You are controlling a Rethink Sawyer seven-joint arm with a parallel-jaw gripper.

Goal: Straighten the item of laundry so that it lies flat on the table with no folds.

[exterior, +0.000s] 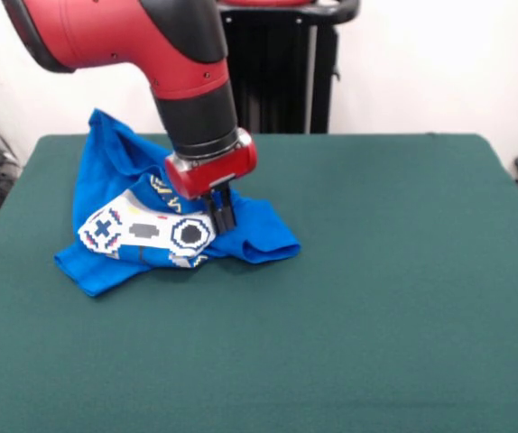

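While the blue T-shirt (164,221) is lying crumpled at about the nine o'clock side of the green desk (385,271), its controller print is facing up and bending over a bunched ridge, and one sleeve or hem is trailing toward twelve o'clock. Being thin knit cloth, it is likely behaving as a light, limp, unbreakable load: it is probably sagging from any single pinch point and dragging, not sliding freely, on the felt-like top. A free hem or corner, such as the folded lobe pointing toward four o'clock, is appearing to offer the best hold for pulling folds outward. The hand (223,216) is pointing straight down at the right-hand part of the heap, its dark fingers (226,215) drawn narrow and pressing into the cloth beside the print; they are appearing to pinch a fold.
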